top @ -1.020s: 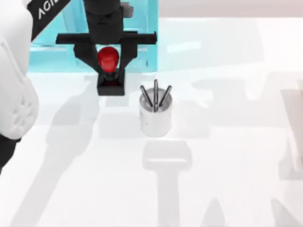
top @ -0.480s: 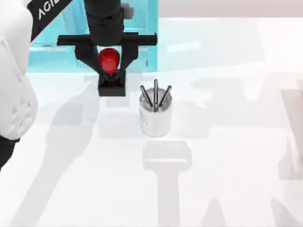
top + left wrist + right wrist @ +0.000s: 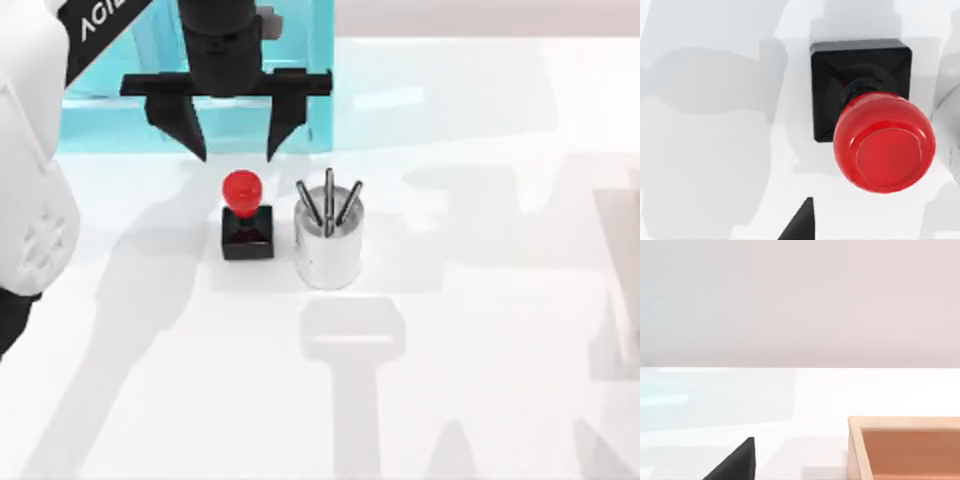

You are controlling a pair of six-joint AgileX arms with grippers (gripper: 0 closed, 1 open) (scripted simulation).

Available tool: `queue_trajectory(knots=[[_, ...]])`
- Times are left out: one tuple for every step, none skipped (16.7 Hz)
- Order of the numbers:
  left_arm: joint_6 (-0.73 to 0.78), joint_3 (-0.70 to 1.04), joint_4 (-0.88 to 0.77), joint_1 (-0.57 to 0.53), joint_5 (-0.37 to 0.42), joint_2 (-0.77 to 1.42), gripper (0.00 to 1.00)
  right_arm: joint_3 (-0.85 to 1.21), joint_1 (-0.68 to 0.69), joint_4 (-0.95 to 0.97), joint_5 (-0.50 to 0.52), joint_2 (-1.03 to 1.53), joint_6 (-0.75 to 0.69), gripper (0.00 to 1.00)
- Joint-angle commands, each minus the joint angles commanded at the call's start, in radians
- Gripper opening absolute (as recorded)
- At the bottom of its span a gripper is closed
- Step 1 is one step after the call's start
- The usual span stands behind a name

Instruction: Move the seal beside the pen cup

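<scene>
Seal point(image 3: 247, 222) stands upright just left of pen cup point(image 3: 328, 247); left hand point(image 3: 236, 152) above it, fingers apart.

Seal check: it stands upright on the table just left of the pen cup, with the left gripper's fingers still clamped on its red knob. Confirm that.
Not quite. The seal does stand upright just left of the pen cup, but the left gripper is not clamped on the red knob: in the top view its fingers are open and lifted clear of it, farther back on the table.

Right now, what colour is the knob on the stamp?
Glossy red, on a black square base; the stamp shows best in the left wrist view.
</scene>
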Motion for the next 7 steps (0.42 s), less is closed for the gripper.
queue_trajectory(knots=[[0.0, 0.0, 0.0, 0.0, 0.0, 0.0, 0.98, 0.0, 0.0, 0.0, 0.0, 0.0, 0.0, 1.0], [0.0, 0.0, 0.0, 0.0, 0.0, 0.0, 1.0, 0.0, 0.0, 0.0, 0.0, 0.0, 0.0, 1.0], [0.0, 0.0, 0.0, 0.0, 0.0, 0.0, 1.0, 0.0, 0.0, 0.0, 0.0, 0.0, 0.0, 1.0], [0.0, 0.0, 0.0, 0.0, 0.0, 0.0, 1.0, 0.0, 0.0, 0.0, 0.0, 0.0, 0.0, 1.0], [0.0, 0.0, 0.0, 0.0, 0.0, 0.0, 1.0, 0.0, 0.0, 0.0, 0.0, 0.0, 0.0, 1.0], [0.0, 0.0, 0.0, 0.0, 0.0, 0.0, 1.0, 0.0, 0.0, 0.0, 0.0, 0.0, 0.0, 1.0], [0.0, 0.0, 0.0, 0.0, 0.0, 0.0, 1.0, 0.0, 0.0, 0.0, 0.0, 0.0, 0.0, 1.0]])
